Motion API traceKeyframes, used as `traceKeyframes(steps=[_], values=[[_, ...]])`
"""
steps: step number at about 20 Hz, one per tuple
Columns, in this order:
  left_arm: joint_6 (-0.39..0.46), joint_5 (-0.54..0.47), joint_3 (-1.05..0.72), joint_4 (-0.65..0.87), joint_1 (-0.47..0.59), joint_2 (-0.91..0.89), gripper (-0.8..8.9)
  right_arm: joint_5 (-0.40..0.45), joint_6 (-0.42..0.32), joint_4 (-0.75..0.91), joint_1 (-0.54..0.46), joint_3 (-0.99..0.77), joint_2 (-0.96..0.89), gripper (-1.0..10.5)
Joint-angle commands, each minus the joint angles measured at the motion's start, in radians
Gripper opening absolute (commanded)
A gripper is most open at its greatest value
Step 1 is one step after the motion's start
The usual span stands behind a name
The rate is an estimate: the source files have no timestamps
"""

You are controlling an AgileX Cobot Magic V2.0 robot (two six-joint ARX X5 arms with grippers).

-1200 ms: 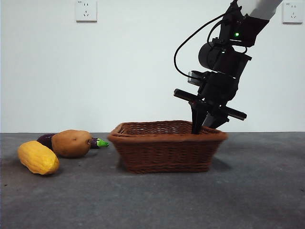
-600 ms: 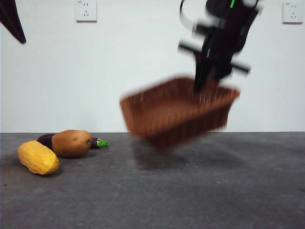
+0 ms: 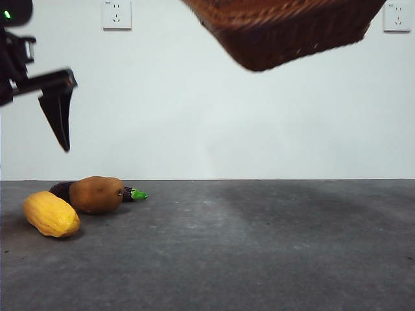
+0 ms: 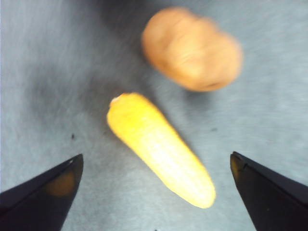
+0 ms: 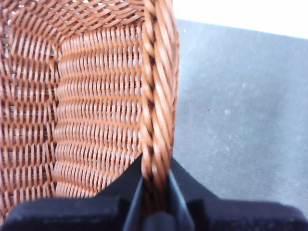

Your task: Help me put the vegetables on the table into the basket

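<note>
Three vegetables lie together on the table (image 3: 259, 246): your potato (image 3: 97, 194), the yellow vegetable (image 3: 52, 214) just beside it, and the eggplant (image 3: 133, 194) behind. Your right gripper (image 5: 156, 185) is clamped on the basket's (image 3: 292, 29) rim, holding it high in the air. Your left gripper (image 4: 154, 185) hangs spread wide above the yellow vegetable.

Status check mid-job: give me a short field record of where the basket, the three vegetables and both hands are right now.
basket: lifted clear of the table, at the top of the front view, nothing visible in the part shown
right hand: shut on the basket's braided rim
left hand: open, above the yellow vegetable and potato
yellow vegetable: on the table, between the left hand's jaws in the wrist view
potato: on the table, beside the yellow vegetable
eggplant: on the table behind the potato, mostly hidden
vegetables in basket: none seen
</note>
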Motion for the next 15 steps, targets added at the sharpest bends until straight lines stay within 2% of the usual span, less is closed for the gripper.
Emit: traceKeyframes(steps=[1, 5, 15], values=[[-0.07, -0.01, -0.004, 0.017, -0.004, 0.048, 6.6, -0.005, -0.011, -0.001, 0.003, 0.002, -0.017, -0.1], [-0.132, -0.012, -0.004, 0.047, -0.007, 0.108, 6.6, -0.01, -0.034, -0.035, 0.003, 0.002, -0.027, -0.1], [-0.204, -0.041, -0.003, 0.094, -0.053, 0.224, 6.53, -0.024, -0.063, -0.063, 0.003, 0.002, -0.027, -0.1]])
